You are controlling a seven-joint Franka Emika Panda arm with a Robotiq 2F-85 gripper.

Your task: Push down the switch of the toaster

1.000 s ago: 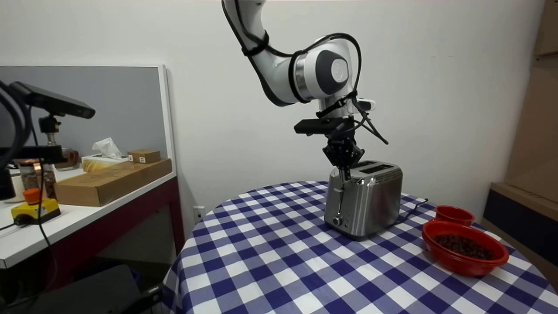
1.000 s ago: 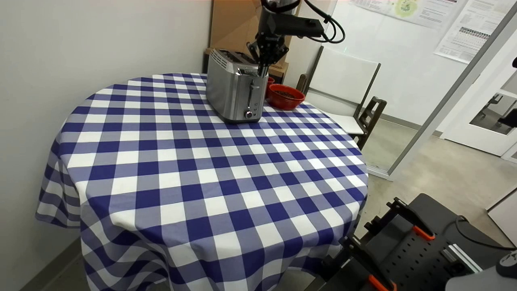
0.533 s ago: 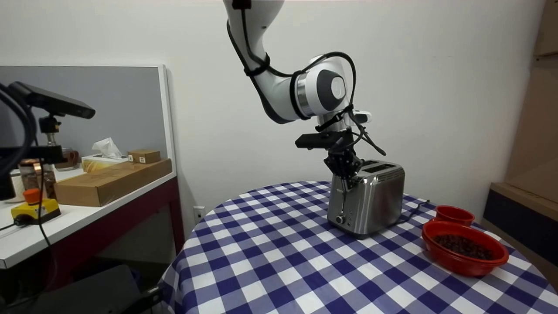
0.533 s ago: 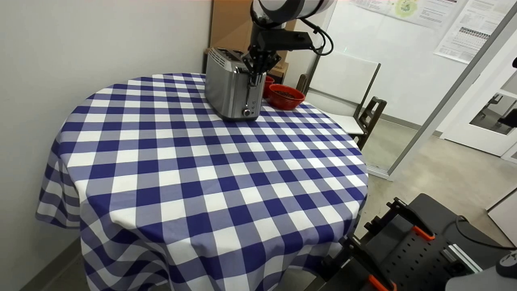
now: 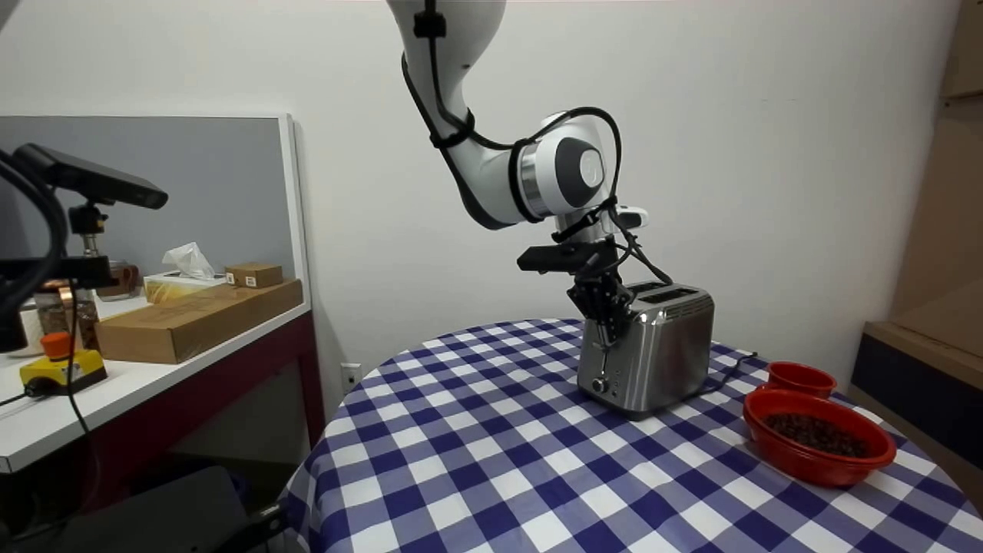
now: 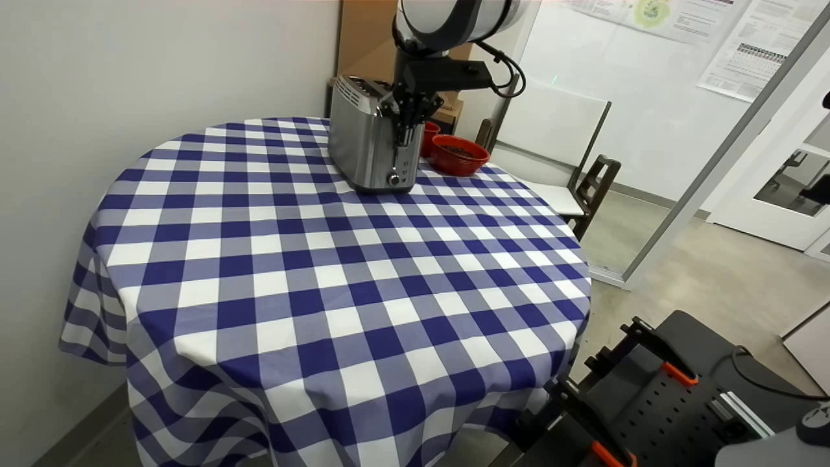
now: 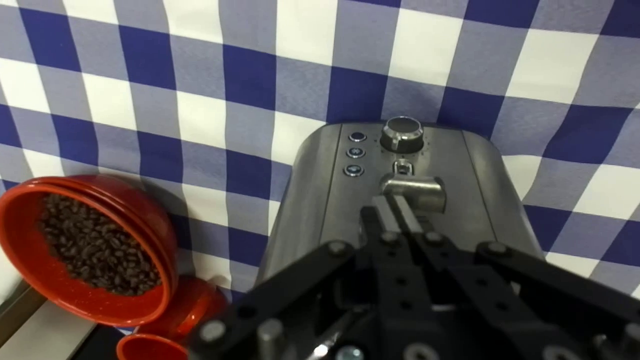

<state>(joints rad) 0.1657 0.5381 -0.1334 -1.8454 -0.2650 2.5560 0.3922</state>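
Note:
The shiny silver toaster [image 5: 676,353] stands on the checkered cloth, upright, in both exterior views [image 6: 356,146]. Its front panel [image 7: 360,200] fills the middle of the wrist view, with a knob [image 7: 402,134] and several buttons. The switch, a metal lever [image 7: 422,191], sticks out from the front panel. My gripper [image 7: 395,202] points down along the front panel, its fingers closed together with only a thin gap and nothing between them. The fingertips are at the lever's upper side and seem to touch it. In both exterior views my gripper [image 5: 607,339] [image 6: 402,136] hides the lever.
A red bowl [image 5: 822,468] of dark beans stands beside the toaster, with a red cup [image 5: 802,378] behind it. A black cord [image 5: 726,374] runs from the toaster's back. A wall is behind the table. A chair [image 6: 551,123] stands past the table's edge.
My gripper has moved down along the toaster's front, from the top edge to lower on the panel. The toaster has shifted slightly backward. The fingers have stayed closed.

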